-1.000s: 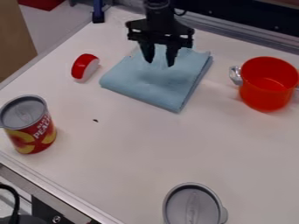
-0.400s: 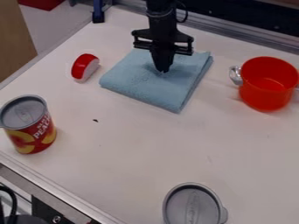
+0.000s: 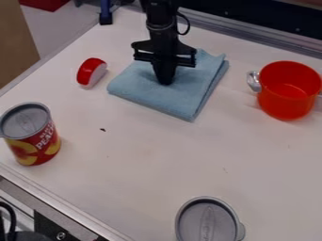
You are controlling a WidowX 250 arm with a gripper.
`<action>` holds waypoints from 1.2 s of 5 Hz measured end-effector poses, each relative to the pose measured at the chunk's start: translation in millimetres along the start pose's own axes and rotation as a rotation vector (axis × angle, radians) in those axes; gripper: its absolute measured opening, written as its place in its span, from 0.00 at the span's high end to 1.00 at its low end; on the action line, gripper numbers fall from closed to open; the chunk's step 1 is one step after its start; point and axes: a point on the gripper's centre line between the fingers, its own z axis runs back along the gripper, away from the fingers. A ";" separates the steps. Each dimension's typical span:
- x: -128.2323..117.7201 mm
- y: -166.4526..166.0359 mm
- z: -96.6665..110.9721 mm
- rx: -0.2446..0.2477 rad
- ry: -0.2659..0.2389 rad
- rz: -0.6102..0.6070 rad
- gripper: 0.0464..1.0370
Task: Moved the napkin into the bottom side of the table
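White and wide, the table (image 3: pixel 138 162) holds up all the things for me. The blue napkin (image 3: pixel 157 97) is the biggest thing on it. It lies folded flat near the far side, so my job looks not done. My black arm (image 3: pixel 162 28) hangs over it from the top. My tool (image 3: pixel 165 83) is closed together on a little pinch of the cloth. I think I grab from above because a flat cloth has no handle. The folds may slip or come open when I pull, so I should go slow. Next I need to bring it to the bottom side. The red pot (image 3: pixel 288 106) stands up on the right, well apart from the napkin. The can (image 3: pixel 33 147) stands on the left, out of my way, I think. Down low is a gray cup (image 3: pixel 207 228), and I could bump it if I go too far. A red and white thing (image 3: pixel 92 73) sits near the napkin. Last is a tiny dark speck (image 3: pixel 102 129).
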 end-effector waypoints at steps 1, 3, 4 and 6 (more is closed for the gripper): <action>-4.2 -4.6 -1.0 -0.030 0.020 0.013 0.99; -41.3 -10.5 3.5 -0.040 0.068 0.081 0.99; -64.6 -14.7 8.2 -0.069 0.100 0.075 0.99; -111.4 -5.2 16.8 -0.041 0.100 0.017 0.99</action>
